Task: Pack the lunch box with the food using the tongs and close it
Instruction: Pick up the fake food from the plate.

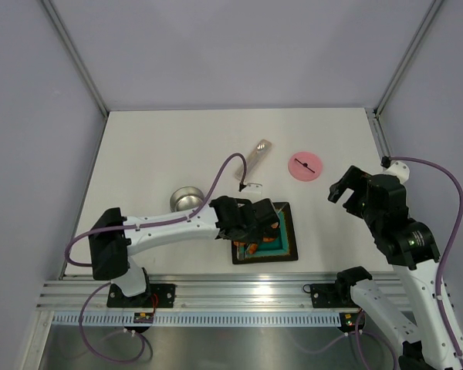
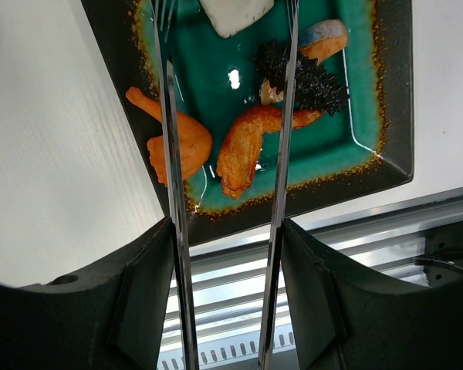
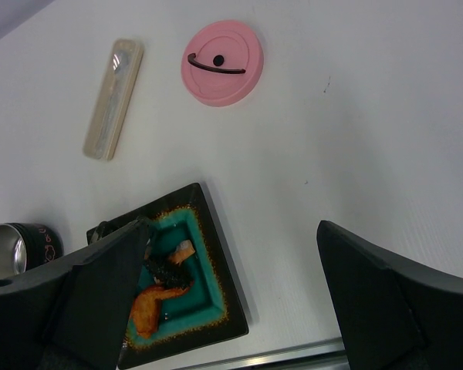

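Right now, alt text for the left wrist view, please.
The left gripper holds the tongs, arms spread over a square teal plate, straddling an orange wing-shaped piece. Another orange piece, a dark spiky piece and a white piece lie nearby on the plate.

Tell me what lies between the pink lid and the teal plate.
Nothing but bare table separates lid and plate, seen in the right wrist view.
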You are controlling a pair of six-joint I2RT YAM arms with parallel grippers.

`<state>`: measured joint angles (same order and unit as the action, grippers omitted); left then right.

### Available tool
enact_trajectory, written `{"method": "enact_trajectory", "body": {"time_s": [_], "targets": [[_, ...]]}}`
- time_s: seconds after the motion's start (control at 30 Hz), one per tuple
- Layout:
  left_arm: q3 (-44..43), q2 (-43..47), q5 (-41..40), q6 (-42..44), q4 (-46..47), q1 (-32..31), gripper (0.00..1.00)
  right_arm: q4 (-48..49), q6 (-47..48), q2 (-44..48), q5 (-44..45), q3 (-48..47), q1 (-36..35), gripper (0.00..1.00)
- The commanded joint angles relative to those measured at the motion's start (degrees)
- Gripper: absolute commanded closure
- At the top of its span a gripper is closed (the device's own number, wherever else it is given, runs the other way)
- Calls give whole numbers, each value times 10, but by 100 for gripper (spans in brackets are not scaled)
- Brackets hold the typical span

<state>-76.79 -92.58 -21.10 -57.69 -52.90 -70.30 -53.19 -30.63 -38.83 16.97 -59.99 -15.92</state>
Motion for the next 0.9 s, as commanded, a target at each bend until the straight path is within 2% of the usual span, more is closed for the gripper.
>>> {"method": "enact_trajectory", "body": {"time_s": [0.0, 0.13, 0.23, 0.27, 0.43, 0.5, 0.57, 0.73, 0.87], "targets": [[-25, -12, -25, -16, 0, -6, 43, -1, 12, 7, -3, 3, 0, 1], [-32, -16, -32, -18, -1, -11, 49, -2, 13, 7, -4, 4, 0, 1], [-43, -15, -36, -18, -9, -15, 60, -2, 13, 9, -4, 3, 0, 0], [-47, -15, -39, -16, -13, -16, 67, -2, 13, 9, -4, 2, 0, 1], [-76, 0, -53, -8, -30, -22, 84, -2, 12, 12, -6, 1, 0, 1], [-85, 9, -60, -1, -38, -25, 97, -1, 12, 12, -6, 0, 0, 1], [-92, 26, -71, 12, -45, -24, 100, -2, 12, 13, -7, 0, 0, 1], [-90, 78, -102, 26, -64, -23, 100, -7, 15, 14, -4, -7, 0, 1], [-86, 129, -140, 2, -141, -9, 100, -8, 16, 10, -3, -14, 0, 1]]}}
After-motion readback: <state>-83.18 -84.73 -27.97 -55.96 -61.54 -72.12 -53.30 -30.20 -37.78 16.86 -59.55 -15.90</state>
